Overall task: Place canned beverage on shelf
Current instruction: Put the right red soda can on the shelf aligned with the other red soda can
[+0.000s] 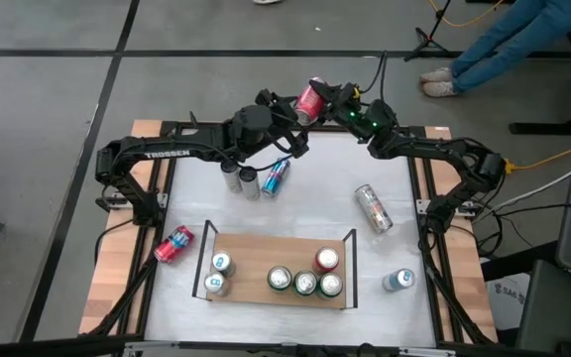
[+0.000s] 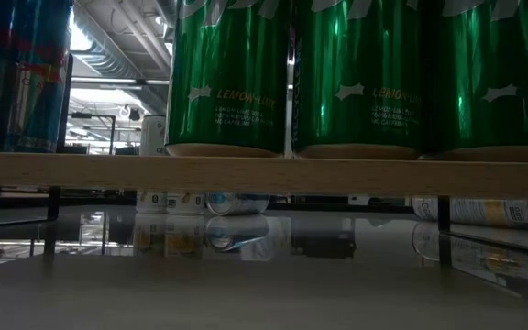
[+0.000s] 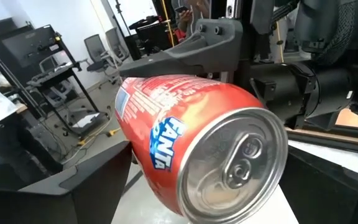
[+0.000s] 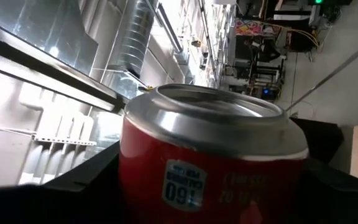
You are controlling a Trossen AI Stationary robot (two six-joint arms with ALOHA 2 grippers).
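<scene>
Above the bench's far edge, well away from the shelf, both grippers meet at a red can. Right gripper clamps it; left gripper jaws stand wide around it.

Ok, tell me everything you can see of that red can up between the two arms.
The red can is a metal Fanta can with white-and-blue lettering and a silver top, tab unopened. It hangs tilted in the air above the table's far edge, between the left end effector and the right end effector, whose fingers flank it.
</scene>
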